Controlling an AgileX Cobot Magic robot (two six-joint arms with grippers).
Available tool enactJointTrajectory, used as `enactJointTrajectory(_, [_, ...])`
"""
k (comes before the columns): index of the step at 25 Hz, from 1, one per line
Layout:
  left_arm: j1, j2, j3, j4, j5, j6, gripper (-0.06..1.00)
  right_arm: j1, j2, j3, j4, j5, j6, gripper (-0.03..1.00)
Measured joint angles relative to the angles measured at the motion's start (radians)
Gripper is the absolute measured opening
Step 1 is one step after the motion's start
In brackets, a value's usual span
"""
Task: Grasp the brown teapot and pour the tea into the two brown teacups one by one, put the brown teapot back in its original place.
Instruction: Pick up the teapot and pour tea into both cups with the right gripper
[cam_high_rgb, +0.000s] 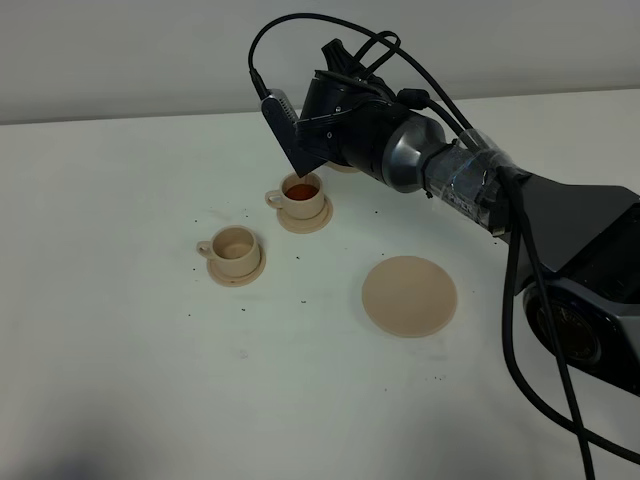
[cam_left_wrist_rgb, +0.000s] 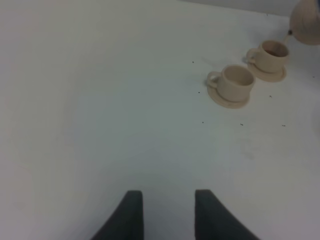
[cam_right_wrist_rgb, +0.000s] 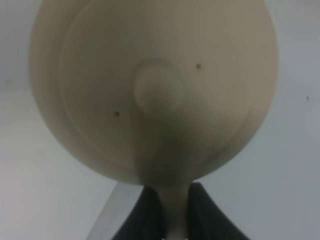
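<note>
- Right hand (cam_right_wrist_rgb: 174, 214) is pinching the brown teapot (cam_right_wrist_rgb: 150, 90) by its handle, tipping it just above the tea-filled teacup (cam_high_rgb: 301, 194).
- Left hand (cam_left_wrist_rgb: 165, 212) is hanging spread, well apart from that teacup.
- Judging teapot heavy, slick, fragile; handle is giving the best hold.

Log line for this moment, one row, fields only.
phase: pouring; right gripper: shut on brown teapot, tipped over far teacup; tea in it; near teacup: empty; large saucer: bare; left gripper: open, empty

One teapot (cam_right_wrist_rgb: 150, 90), two cups (cam_high_rgb: 236, 245) (cam_high_rgb: 303, 193), two small saucers (cam_high_rgb: 243, 277) (cam_high_rgb: 318, 223) under them, one large plate (cam_high_rgb: 409, 296)
</note>
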Motion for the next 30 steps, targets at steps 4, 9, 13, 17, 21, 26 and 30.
enactJointTrajectory(4, [0.000, 0.000, 0.000, 0.000, 0.000, 0.000, 0.28, 0.000, 0.000, 0.000, -0.007, 0.000, 0.000, 0.11])
enactJointTrajectory(9, [0.000, 0.000, 0.000, 0.000, 0.000, 0.000, 0.28, 0.007, 0.000, 0.000, -0.016, -0.001, -0.001, 0.11])
enactJointTrajectory(13, [0.000, 0.000, 0.000, 0.000, 0.000, 0.000, 0.28, 0.010, 0.000, 0.000, -0.017, -0.001, -0.003, 0.11])
enactJointTrajectory(17, [0.000, 0.000, 0.000, 0.000, 0.000, 0.000, 0.28, 0.010, 0.000, 0.000, -0.023, -0.001, -0.004, 0.11])
enactJointTrajectory(21, [0.000, 0.000, 0.000, 0.000, 0.000, 0.000, 0.28, 0.010, 0.000, 0.000, -0.023, -0.002, -0.006, 0.11])
enactJointTrajectory(26, [0.000, 0.000, 0.000, 0.000, 0.000, 0.000, 0.28, 0.010, 0.000, 0.000, -0.025, -0.005, -0.007, 0.11])
enactJointTrajectory(30, [0.000, 0.000, 0.000, 0.000, 0.000, 0.000, 0.28, 0.010, 0.000, 0.000, -0.025, -0.005, -0.008, 0.11])
